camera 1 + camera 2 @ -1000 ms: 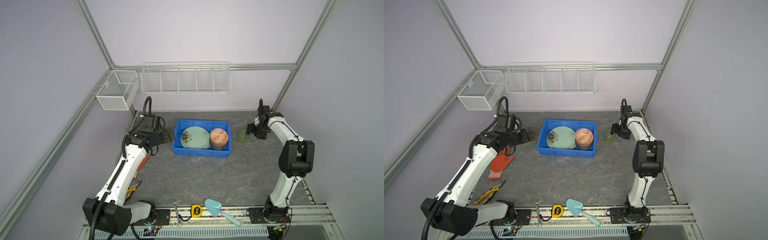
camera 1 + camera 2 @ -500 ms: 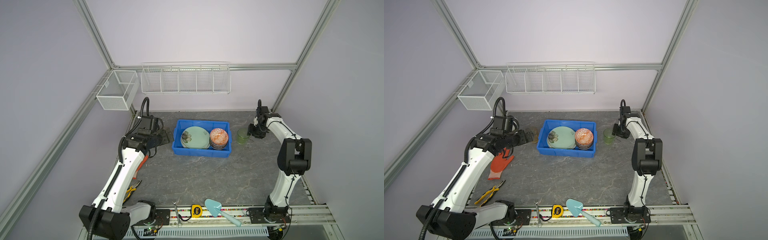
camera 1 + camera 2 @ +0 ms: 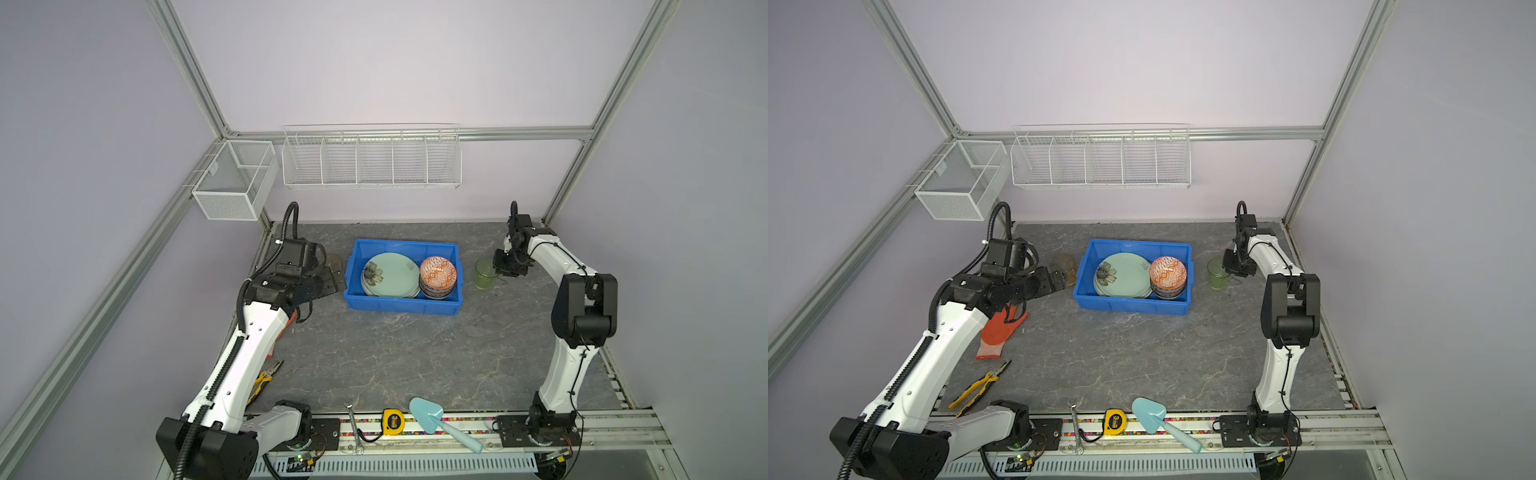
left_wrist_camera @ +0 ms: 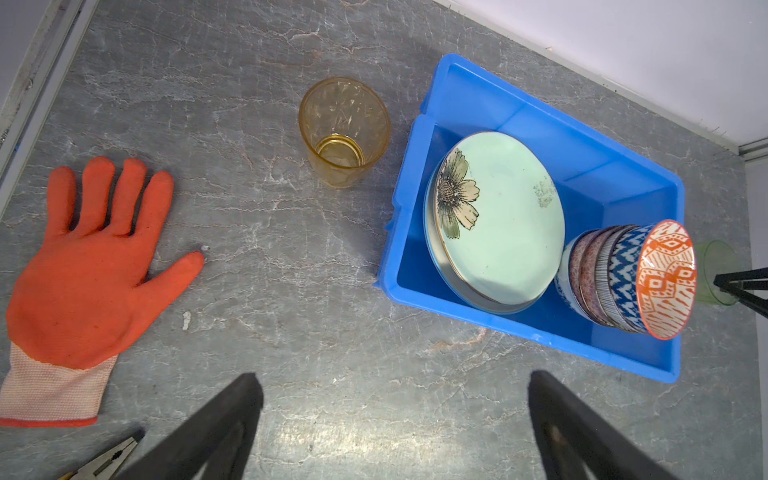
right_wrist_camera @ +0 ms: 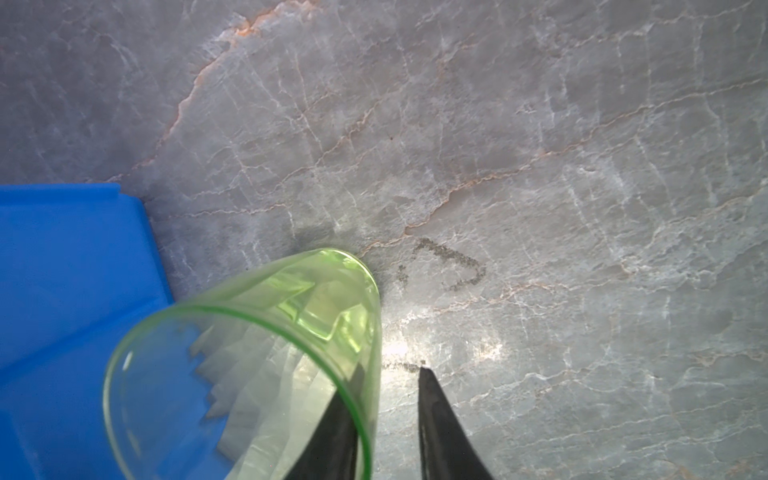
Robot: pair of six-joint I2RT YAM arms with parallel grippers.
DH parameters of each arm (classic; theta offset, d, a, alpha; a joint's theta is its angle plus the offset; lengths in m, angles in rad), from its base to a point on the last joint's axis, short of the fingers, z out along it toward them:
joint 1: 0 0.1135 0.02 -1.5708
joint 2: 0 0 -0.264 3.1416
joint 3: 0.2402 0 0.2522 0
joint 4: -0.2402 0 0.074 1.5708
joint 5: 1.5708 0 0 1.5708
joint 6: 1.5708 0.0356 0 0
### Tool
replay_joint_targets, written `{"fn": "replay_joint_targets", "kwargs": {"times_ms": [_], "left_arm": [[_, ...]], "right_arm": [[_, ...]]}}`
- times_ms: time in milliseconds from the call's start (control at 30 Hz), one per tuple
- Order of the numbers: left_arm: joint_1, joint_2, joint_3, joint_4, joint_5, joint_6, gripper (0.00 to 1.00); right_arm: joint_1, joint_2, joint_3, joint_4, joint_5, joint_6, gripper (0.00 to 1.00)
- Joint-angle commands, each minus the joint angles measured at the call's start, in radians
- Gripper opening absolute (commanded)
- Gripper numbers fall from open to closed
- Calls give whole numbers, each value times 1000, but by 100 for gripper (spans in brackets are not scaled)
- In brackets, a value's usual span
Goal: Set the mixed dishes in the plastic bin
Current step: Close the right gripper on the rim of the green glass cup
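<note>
The green glass cup [image 5: 249, 374] stands upright on the grey marbled desk [image 3: 395, 361], mouth up and long axis vertical, just right of the shallow bright-blue plastic bin [image 3: 403, 307]. The right claw [image 5: 390, 370] straddles its right wall: one black finger shows through the glass inside the cup and the other stands outside. The fingers are narrowly apart, with a sliver of desk showing between the outer one and the glass, so nothing is clamped. In both top views the cup [image 3: 1218, 273] sits between the bin's right rim and the claw [image 3: 1231, 270].

The left claw [image 4: 392, 376] hangs spread wide over the desk left of the bin, holding nothing. The amber glass cup [image 4: 345, 133] stands upright ahead of its fingers, apart from them, beside the bin's far-left corner.

The bin's long axis runs left to right. Inside lie a stack of plates topped by the pale green plate with a dark flower [image 4: 507, 216] and, to its right, nested bowls topped by the orange-and-white bowl [image 4: 669, 278] (bare blue floor shows along the far side). Open desk spreads nearward and to the green cup's right. An orange glove [image 3: 998, 328] lies flat at near left.
</note>
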Motion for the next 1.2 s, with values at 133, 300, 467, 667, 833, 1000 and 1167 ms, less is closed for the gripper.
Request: {"fn": "replay_joint_targets", "kwargs": {"times_ms": [133, 300, 467, 667, 833, 1000, 1167], "left_arm": [[7, -1, -19, -8, -7, 11, 100], [10, -16, -38, -7, -10, 10, 100], [12, -25, -65, 4, -7, 5, 100], [14, -12, -68, 16, 5, 4, 100], [20, 2, -58, 26, 16, 2, 100], [38, 14, -53, 34, 41, -1, 100], [87, 27, -50, 41, 87, -14, 100]], "right_arm": [[19, 25, 36, -14, 7, -7, 18], [26, 18, 35, -19, 12, -16, 9], [28, 11, 33, -27, 10, -27, 7], [29, -33, 35, -47, 18, -40, 7], [29, -96, 52, -100, 26, -64, 7], [30, -156, 84, -174, 14, -76, 7], [50, -201, 146, -233, 18, -87, 7]]}}
